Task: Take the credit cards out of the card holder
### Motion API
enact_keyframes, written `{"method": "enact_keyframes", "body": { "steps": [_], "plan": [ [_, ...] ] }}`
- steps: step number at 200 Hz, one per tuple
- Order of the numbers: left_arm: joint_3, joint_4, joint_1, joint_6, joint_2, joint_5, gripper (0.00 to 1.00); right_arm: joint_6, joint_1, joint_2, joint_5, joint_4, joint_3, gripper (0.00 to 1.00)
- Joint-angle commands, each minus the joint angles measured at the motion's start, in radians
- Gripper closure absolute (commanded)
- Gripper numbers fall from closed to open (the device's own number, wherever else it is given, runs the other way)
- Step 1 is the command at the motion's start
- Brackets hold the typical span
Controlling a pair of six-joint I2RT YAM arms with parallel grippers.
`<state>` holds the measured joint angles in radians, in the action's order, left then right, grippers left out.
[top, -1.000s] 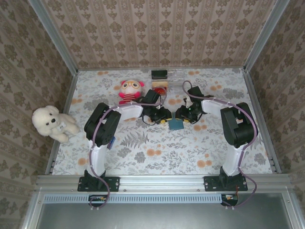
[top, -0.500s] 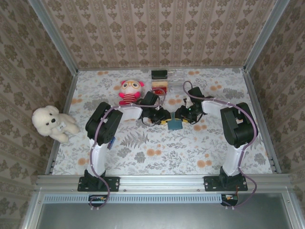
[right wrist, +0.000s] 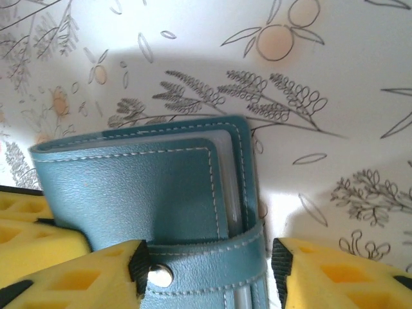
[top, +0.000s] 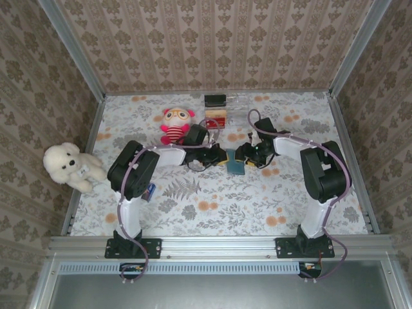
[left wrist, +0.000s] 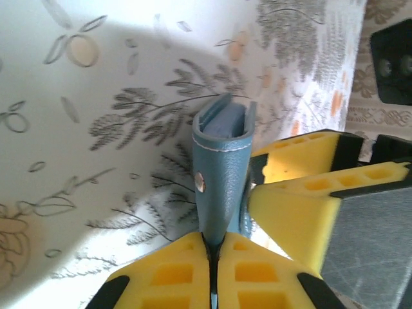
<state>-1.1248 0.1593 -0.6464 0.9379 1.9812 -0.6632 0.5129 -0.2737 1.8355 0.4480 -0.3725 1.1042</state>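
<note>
Card holder (left wrist: 219, 168) clamped in left gripper (left wrist: 211, 248).

Walls (top: 219, 45) were beige damask wallpaper on three sides: top, left and right of frame. Table (top: 193, 212) carried a white cloth (top: 257, 203) printed with grey ferns and orange fruit. Aluminium rail (top: 219, 243) ran along the near edge, low in frame; slanted posts (top: 71, 48) stood in both upper corners. Grey panel (top: 219, 290) lay across the very bottom. Light was even, soft shadows on the cloth in wrist views.
</note>
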Motion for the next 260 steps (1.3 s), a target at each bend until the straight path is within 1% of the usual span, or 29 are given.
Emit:
{"method": "enact_keyframes", "body": {
  "steps": [1, 18, 53, 83, 112, 132, 169, 171, 175, 202, 242, 260],
  "plan": [
    [0.007, 0.013, 0.010, -0.060, -0.067, -0.006, 0.96, 0.009, -0.013, -0.066, -0.041, -0.051, -0.012, 0.40],
    [0.011, -0.017, 0.012, -0.079, -0.081, 0.005, 0.96, 0.004, -0.022, -0.087, -0.053, -0.065, -0.014, 0.38],
    [0.007, -0.068, 0.012, -0.099, -0.088, 0.013, 0.97, -0.002, -0.060, -0.085, -0.049, -0.076, -0.009, 0.38],
    [0.004, -0.068, 0.011, -0.097, -0.087, 0.013, 0.98, -0.001, -0.080, -0.063, -0.072, -0.084, -0.006, 0.40],
    [0.000, -0.073, 0.010, -0.099, -0.083, 0.010, 0.99, -0.008, -0.090, -0.040, -0.082, -0.092, 0.009, 0.39],
    [-0.001, -0.081, 0.010, -0.102, -0.082, 0.011, 1.00, -0.006, -0.096, -0.023, -0.128, -0.114, 0.033, 0.39],
    [-0.010, -0.132, 0.010, -0.118, -0.087, 0.014, 1.00, 0.019, -0.096, -0.007, -0.239, -0.150, 0.059, 0.43],
    [-0.011, -0.138, 0.011, -0.121, -0.088, 0.037, 1.00, 0.021, -0.096, -0.007, -0.243, -0.151, 0.059, 0.44],
    [-0.014, -0.152, 0.010, -0.126, -0.088, 0.048, 1.00, 0.024, -0.096, -0.007, -0.253, -0.153, 0.059, 0.44],
    [-0.026, -0.224, 0.010, -0.163, -0.094, 0.065, 1.00, 0.046, -0.096, -0.013, -0.322, -0.159, 0.060, 0.50],
    [-0.026, -0.263, 0.010, -0.190, -0.102, 0.089, 1.00, 0.080, -0.087, -0.041, -0.409, -0.198, 0.051, 0.51],
    [-0.027, -0.268, 0.010, -0.193, -0.099, 0.093, 1.00, 0.094, -0.087, -0.042, -0.487, -0.223, 0.058, 0.53]
  ]
}}
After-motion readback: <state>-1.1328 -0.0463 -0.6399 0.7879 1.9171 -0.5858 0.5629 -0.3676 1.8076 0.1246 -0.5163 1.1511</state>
